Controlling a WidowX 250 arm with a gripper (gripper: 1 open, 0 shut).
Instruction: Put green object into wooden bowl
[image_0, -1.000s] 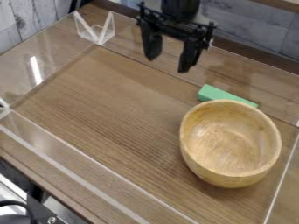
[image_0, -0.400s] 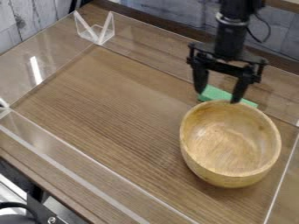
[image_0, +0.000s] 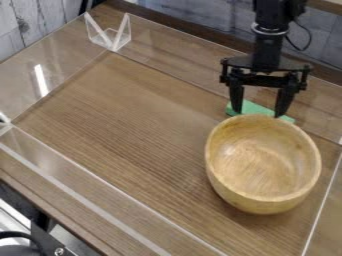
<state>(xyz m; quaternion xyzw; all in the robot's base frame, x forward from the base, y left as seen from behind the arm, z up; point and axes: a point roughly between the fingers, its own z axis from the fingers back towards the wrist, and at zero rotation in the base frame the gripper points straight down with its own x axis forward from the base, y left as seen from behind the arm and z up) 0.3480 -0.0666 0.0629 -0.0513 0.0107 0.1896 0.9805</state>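
Shifted right: one pincer (image_0: 259, 103), jaws apart.

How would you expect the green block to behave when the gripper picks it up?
The green block looks flat and straight-edged, so it will probably hold its shape fairly well. Lying low on the table, it seems unlikely to roll or tip if nudged.

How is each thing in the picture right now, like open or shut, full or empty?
Black end effector: open, fingers spread above the green block.
Flat mint-green rectangular block: outside the bowl, on the table, partly hidden.
Round light tan wooden bowl: upright, empty.
Brown wooden table: flat, holding up the bowl.
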